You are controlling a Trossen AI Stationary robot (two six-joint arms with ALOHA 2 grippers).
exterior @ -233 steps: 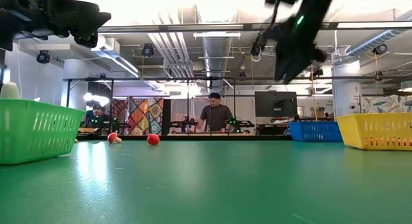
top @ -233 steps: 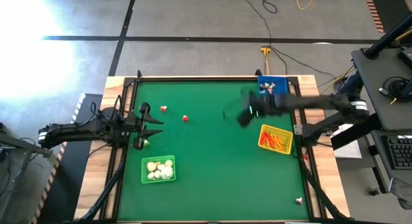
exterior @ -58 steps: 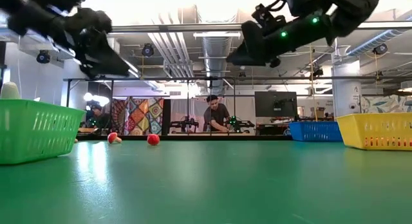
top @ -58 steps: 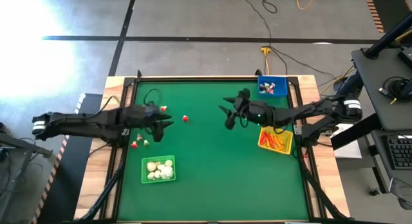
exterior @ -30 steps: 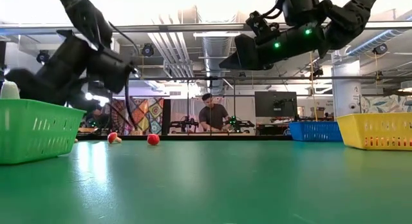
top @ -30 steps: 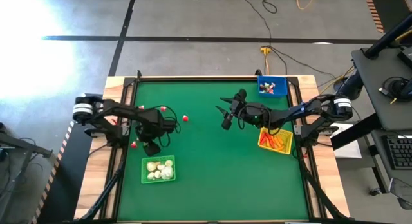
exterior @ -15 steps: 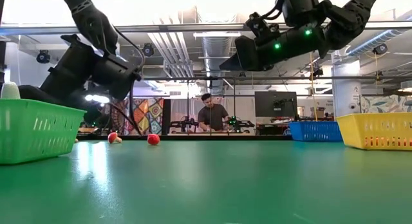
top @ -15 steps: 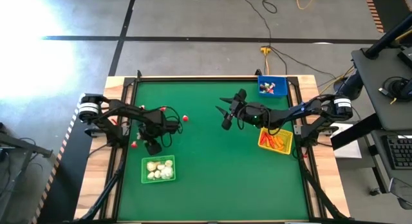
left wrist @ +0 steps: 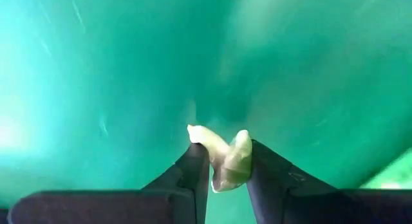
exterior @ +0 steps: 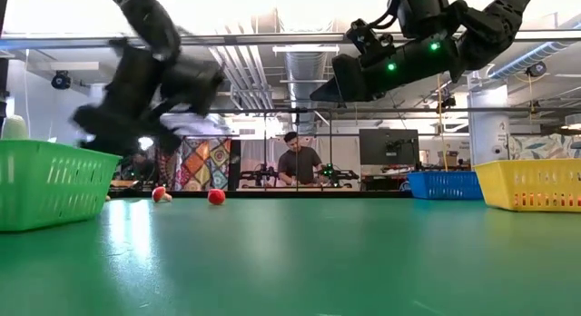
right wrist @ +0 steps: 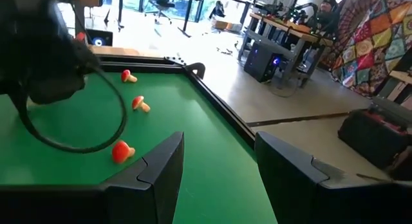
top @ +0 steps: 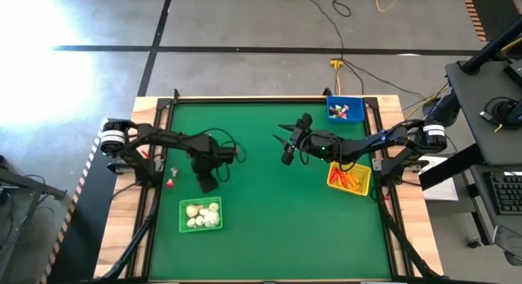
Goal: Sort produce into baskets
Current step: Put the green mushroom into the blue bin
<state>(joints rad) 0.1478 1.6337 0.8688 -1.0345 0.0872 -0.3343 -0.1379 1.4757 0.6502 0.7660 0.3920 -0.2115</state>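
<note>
— Any writing or labels to read from here?
— None legible on the baskets or arms. The left gripper (left wrist: pixel 225 161) pinches a whitish bulb (left wrist: pixel 222 156) above the green mat (top: pixel 269 210), just beyond the green basket (top: pixel 200 215) of bulbs.
— And the other arm?
— The right gripper (right wrist: pixel 215 163) hangs mid-table, fingers apart, gripping nothing. Carrot sticks (top: pixel 349 179) lie in the yellow basket (top: pixel 336 166); red pieces (right wrist: pixel 122 151) sit loose; the blue basket (top: pixel 333 102) stands at the far edge.

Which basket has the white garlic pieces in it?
The green basket, near the front left of the table. It holds the whitish bulbs. The yellow basket has orange sticks, and the blue basket in the far right corner has small mixed pieces.
</note>
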